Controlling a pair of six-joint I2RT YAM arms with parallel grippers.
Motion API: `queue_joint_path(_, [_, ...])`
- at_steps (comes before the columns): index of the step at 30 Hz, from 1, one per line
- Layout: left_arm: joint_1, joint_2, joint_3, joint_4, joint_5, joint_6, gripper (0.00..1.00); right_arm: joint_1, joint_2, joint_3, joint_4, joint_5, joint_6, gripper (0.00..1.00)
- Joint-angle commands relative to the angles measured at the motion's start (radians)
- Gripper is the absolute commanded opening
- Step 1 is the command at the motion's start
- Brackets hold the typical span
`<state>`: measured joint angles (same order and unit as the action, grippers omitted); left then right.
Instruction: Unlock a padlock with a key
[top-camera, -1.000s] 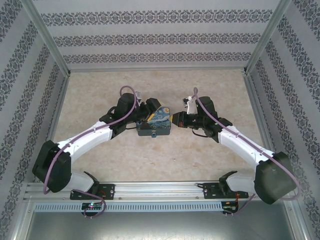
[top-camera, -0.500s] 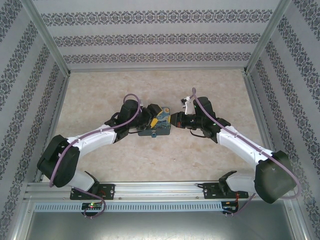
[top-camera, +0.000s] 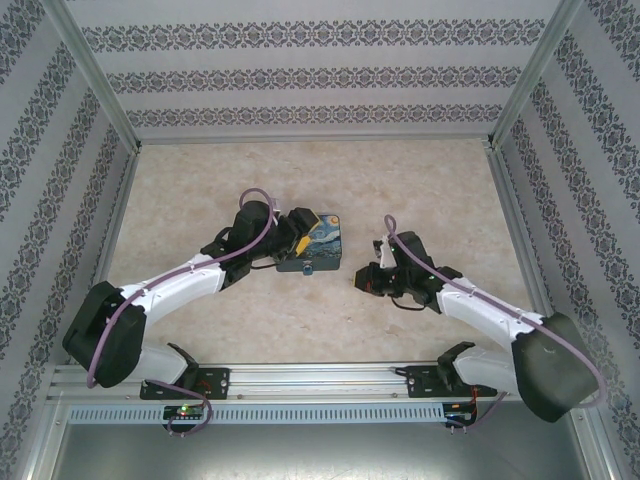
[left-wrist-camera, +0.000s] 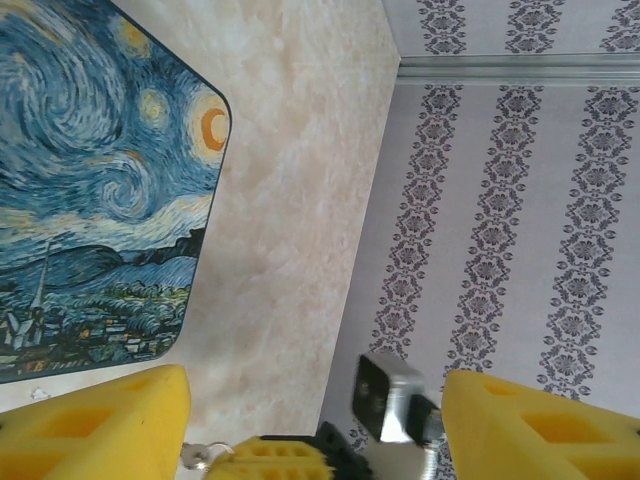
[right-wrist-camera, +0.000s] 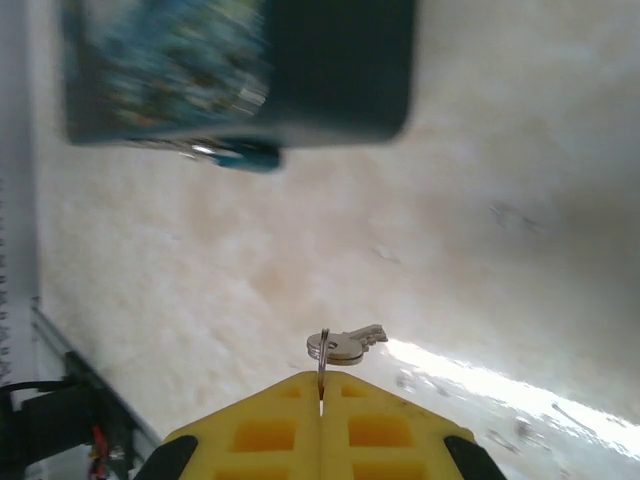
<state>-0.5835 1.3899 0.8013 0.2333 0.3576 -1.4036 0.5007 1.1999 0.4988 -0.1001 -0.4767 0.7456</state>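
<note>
**Key pinched in my right fingers, padlocked box beside my open left**

Nearest the bases, my right gripper (right-wrist-camera: 320, 378) hangs low over the table, and its yellow fingers (right-wrist-camera: 385, 430) are pressed flat together. Caught in the seam between them is a thin wire ring (right-wrist-camera: 321, 352). A small silver metal key (right-wrist-camera: 350, 346) hangs from the ring, its blade pointing off to the right in my right wrist view. From above, this gripper (top-camera: 358, 281) sits near the padlock, on its near right side, with bare table between them.

Further out, my left gripper (left-wrist-camera: 310, 400) has its two yellow fingers (left-wrist-camera: 100, 425) wide apart and nothing clamped between them. In the top view its tips (top-camera: 298, 232) reach over the middle of the box, but I cannot tell whether they touch it.

The squarish box (top-camera: 320, 238) sits mid-table with its dark-blue-and-yellow starry-night face turned upward and its dark sides below. My left wrist view shows that painted face (left-wrist-camera: 90, 190) just beyond my left finger, outside the gap. In my right wrist view the box (right-wrist-camera: 330, 70) is blurred, and the small bluish padlock (right-wrist-camera: 245, 155) sticks out of its near edge.

The mottled beige table (top-camera: 420, 180) runs on to the grey-patterned striped walls (top-camera: 320, 75).
</note>
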Motion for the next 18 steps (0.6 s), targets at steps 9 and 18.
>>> queue_joint_path(9, [-0.012,0.001,-0.011,-0.014,-0.011,0.016,0.69,0.022,0.187,-0.011,0.035,0.066,0.024,0.0])
queue_joint_path(18, [-0.016,0.017,-0.009,0.0,-0.004,0.013,0.69,0.022,0.179,-0.011,0.033,0.078,0.031,0.0])
